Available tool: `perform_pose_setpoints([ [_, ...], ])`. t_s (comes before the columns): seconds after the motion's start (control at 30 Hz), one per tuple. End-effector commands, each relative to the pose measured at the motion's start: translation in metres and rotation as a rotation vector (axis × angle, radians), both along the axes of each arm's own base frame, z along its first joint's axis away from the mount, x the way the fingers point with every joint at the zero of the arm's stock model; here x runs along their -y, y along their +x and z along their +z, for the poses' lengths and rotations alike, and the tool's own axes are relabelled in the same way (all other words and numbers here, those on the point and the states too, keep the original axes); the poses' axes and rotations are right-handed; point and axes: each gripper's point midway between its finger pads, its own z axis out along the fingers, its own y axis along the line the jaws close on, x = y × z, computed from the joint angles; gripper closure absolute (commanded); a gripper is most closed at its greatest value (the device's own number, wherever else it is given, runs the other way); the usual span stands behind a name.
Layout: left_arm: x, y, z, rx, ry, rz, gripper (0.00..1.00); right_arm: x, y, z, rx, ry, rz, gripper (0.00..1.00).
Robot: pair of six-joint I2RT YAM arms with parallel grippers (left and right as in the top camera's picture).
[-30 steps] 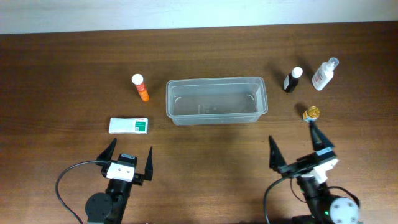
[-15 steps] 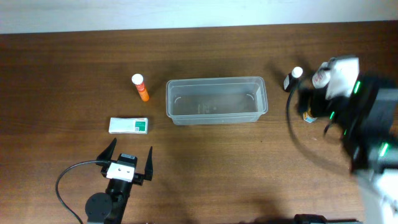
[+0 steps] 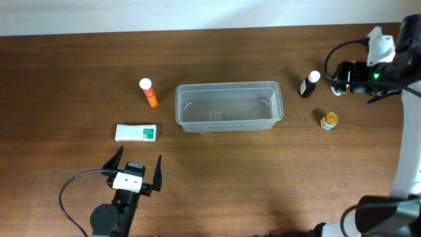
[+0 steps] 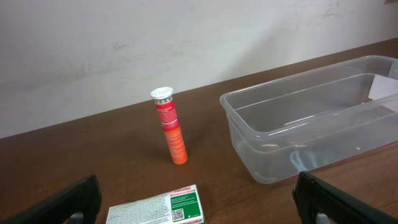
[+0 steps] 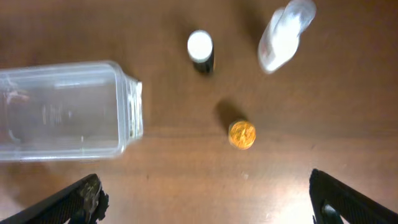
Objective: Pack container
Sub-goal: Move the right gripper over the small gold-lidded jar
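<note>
The clear plastic container (image 3: pixel 229 126) lies empty at the table's middle; it also shows in the left wrist view (image 4: pixel 292 90) and the right wrist view (image 5: pixel 127 112). My left gripper (image 3: pixel 135 172) is open and empty at the front left, its fingers short of a white-and-green box (image 4: pixel 155 208). My right gripper (image 5: pixel 211 199) is open and empty, held high over the right side. Below it stand a dark bottle with a white cap (image 5: pixel 201 51), a white spray bottle (image 5: pixel 283 37) and a small gold-lidded jar (image 5: pixel 242 134).
An orange tube with a white cap (image 3: pixel 148 93) stands left of the container, also in the left wrist view (image 4: pixel 171 127). The white-and-green box (image 3: pixel 136 132) lies in front of it. The right arm (image 3: pixel 371 66) covers the spray bottle in the overhead view.
My right arm has swung from the table's front right up to the far right, above the bottles. The left arm and all objects have not moved.
</note>
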Motion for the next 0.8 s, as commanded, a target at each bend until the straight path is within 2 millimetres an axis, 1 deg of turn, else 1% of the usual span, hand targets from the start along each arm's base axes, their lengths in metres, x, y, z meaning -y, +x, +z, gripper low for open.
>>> perform_pose_setpoints([
  [0.0, -0.002, 0.000, -0.001, 0.003, 0.016, 0.010, 0.01, -0.002, 0.002, -0.009, -0.039, 0.031, 0.011, 0.02],
  [0.1, -0.002, 0.000, -0.001, 0.003, 0.016, 0.010, 0.01, 0.002, 0.006, -0.022, -0.076, 0.039, -0.001, 0.02],
  [0.17, -0.002, 0.000, -0.001, 0.003, 0.016, 0.011, 0.01, 0.009, 0.008, -0.034, -0.113, 0.051, -0.059, 0.02],
  [0.27, -0.002, 0.000, -0.001, 0.003, 0.016, 0.010, 0.01, 0.026, 0.009, -0.059, -0.194, 0.053, -0.187, 0.02],
  [0.43, -0.002, 0.000, -0.001, 0.003, 0.016, 0.010, 0.01, 0.029, 0.014, -0.099, -0.313, 0.093, -0.273, 0.02],
  [0.57, -0.002, 0.000, -0.001, 0.003, 0.016, 0.011, 0.01, 0.030, 0.010, -0.135, -0.424, 0.113, -0.319, 0.02],
  [0.63, -0.002, 0.000, -0.001, 0.003, 0.016, 0.010, 0.01, 0.036, 0.004, -0.154, -0.488, 0.088, -0.379, 0.01],
  [0.7, -0.002, 0.000, -0.001, 0.003, 0.016, 0.010, 0.01, 0.039, 0.000, -0.165, -0.524, 0.069, -0.395, 0.02],
  [0.77, -0.002, 0.000, -0.001, 0.003, 0.016, 0.010, 0.01, 0.040, -0.001, -0.172, -0.531, 0.068, -0.396, 0.02],
])
